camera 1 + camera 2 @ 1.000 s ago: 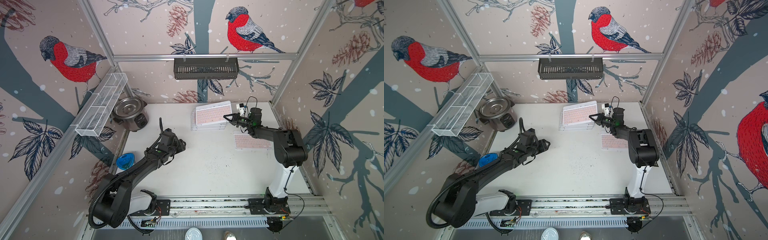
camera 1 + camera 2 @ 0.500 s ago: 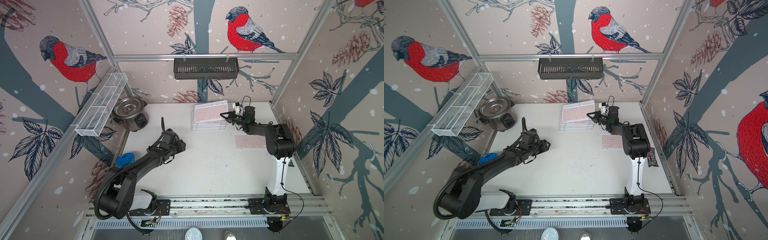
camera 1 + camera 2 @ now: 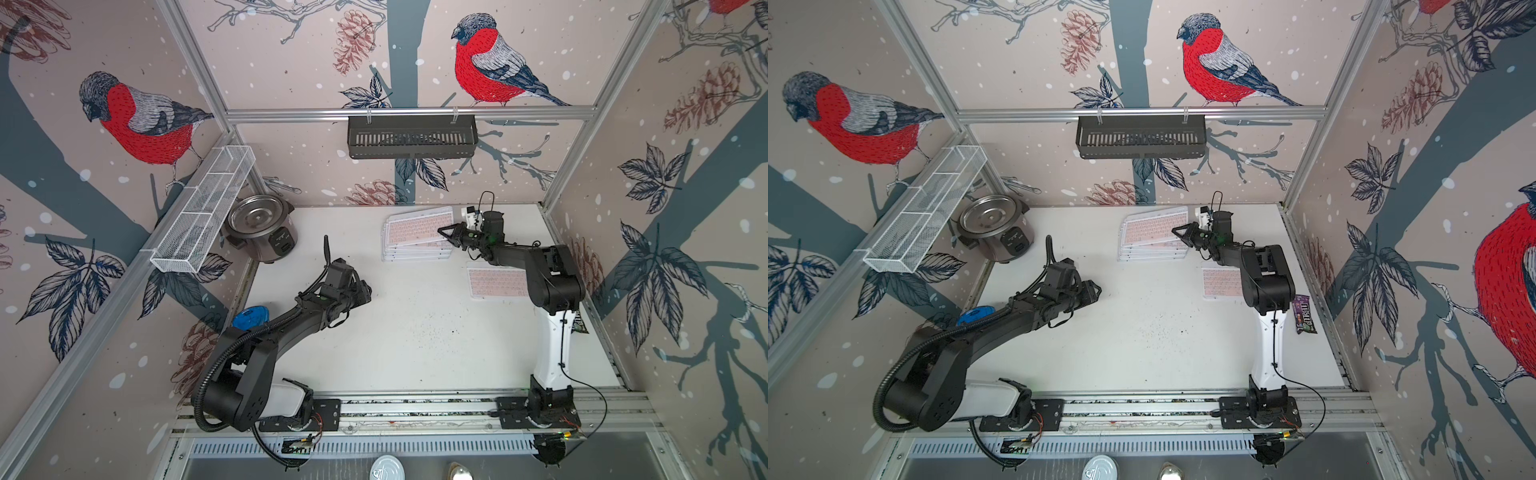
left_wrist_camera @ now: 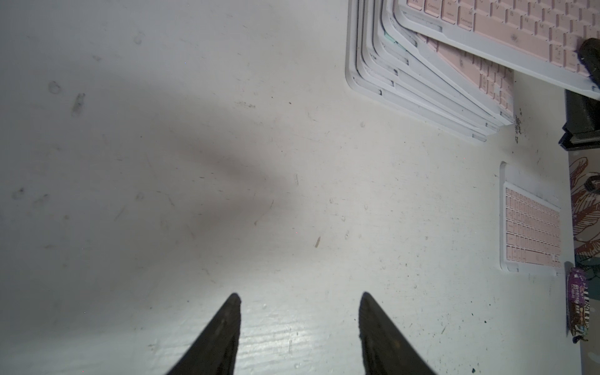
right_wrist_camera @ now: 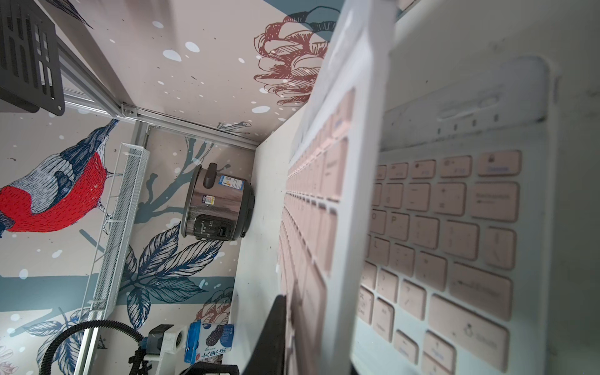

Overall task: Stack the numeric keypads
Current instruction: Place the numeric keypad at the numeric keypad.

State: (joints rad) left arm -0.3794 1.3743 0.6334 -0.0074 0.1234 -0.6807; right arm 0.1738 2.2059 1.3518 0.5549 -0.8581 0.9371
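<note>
Toward the back of the table [image 3: 415, 332] sits a stack [image 3: 409, 252] of keypads, fanned a little so their white edges show. The right gripper [image 3: 443, 231] reaches in at the stack's right end, its jaws on either side of the short edge of the top keypad [image 3: 415, 226]. That pink-keyed keypad is tilted, with the end at the gripper raised off the one below.

In the right wrist view it is blurred and only one finger [image 5: 276, 331] shows, so I cannot tell whether the jaws are pinching it or loose.

A lone keypad [image 3: 494, 282], also pink, lies flat nearer the front, just beside the right arm and apart from the stack.

The left gripper [image 3: 362, 293] hovers over bare table well left of the stack, fingers apart, holding nothing.

A cooker [image 3: 259, 226] stands in the back left corner. A candy bar [image 3: 1304, 313] lies by the right wall.
</note>
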